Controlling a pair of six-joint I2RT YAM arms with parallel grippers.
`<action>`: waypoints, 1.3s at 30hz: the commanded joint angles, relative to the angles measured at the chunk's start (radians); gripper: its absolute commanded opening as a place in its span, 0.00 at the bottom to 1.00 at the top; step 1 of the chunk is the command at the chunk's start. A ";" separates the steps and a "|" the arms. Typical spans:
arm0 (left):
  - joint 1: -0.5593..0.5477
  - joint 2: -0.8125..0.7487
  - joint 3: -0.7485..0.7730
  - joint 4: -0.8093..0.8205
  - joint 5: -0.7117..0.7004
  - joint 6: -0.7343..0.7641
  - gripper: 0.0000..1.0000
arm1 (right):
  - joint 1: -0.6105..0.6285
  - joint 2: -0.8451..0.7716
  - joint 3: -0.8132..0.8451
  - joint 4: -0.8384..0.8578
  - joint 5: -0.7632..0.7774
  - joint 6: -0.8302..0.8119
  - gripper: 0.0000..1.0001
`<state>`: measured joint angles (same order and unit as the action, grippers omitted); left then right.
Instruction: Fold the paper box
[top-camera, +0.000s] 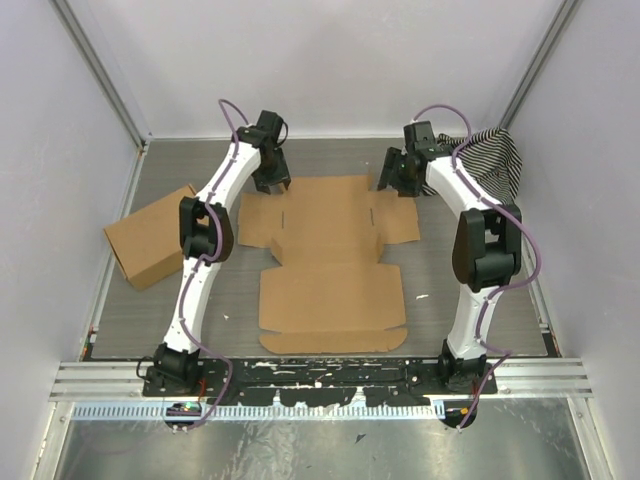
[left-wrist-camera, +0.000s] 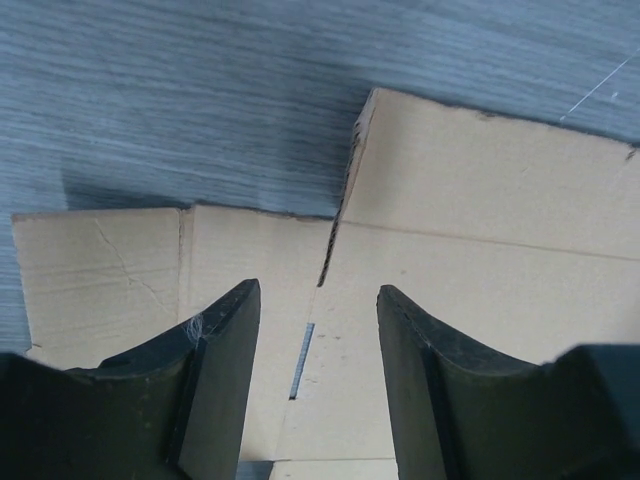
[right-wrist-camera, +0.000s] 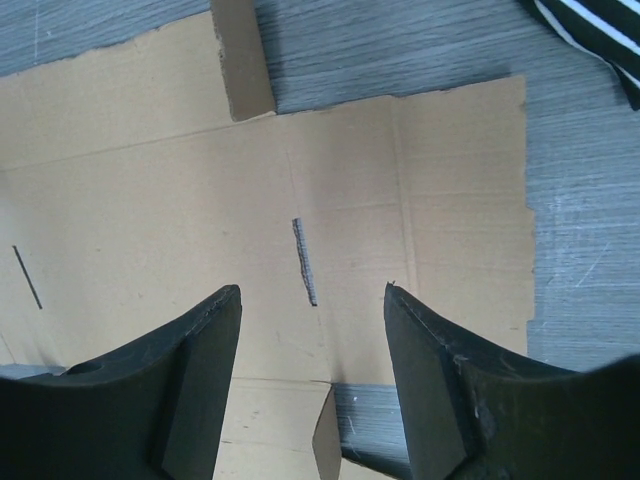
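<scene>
The paper box (top-camera: 332, 292) lies unfolded and flat on the grey table, its side flaps spread at the far end. My left gripper (top-camera: 272, 184) hovers over its far left corner, and my right gripper (top-camera: 391, 180) over its far right corner. In the left wrist view the gripper (left-wrist-camera: 318, 300) is open above the cardboard (left-wrist-camera: 480, 260), with a narrow slit (left-wrist-camera: 302, 360) between the fingers and one panel edge slightly lifted. In the right wrist view the gripper (right-wrist-camera: 313, 295) is open over the sheet (right-wrist-camera: 150, 180), just behind a slit (right-wrist-camera: 304, 262). Neither gripper holds anything.
A squarer brown cardboard box (top-camera: 150, 236) sits at the left, close to the left arm. A black-and-white striped cloth (top-camera: 494, 160) is bunched in the far right corner and also shows in the right wrist view (right-wrist-camera: 590, 30). White walls enclose the table.
</scene>
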<state>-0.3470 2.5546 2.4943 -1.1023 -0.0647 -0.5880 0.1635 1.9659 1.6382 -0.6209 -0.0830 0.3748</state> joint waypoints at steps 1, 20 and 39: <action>0.006 -0.004 0.028 0.086 -0.036 -0.013 0.57 | 0.006 0.001 0.049 0.050 -0.026 -0.018 0.64; 0.032 0.027 0.022 0.198 -0.017 -0.010 0.00 | -0.010 0.060 0.109 0.058 -0.060 -0.038 0.64; -0.035 -0.372 -0.277 0.614 0.027 0.321 0.00 | -0.087 0.043 0.368 -0.020 -0.258 -0.134 0.62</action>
<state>-0.3782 2.1971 2.1902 -0.5468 -0.1120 -0.3508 0.0891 2.0487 1.9438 -0.6228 -0.2558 0.2741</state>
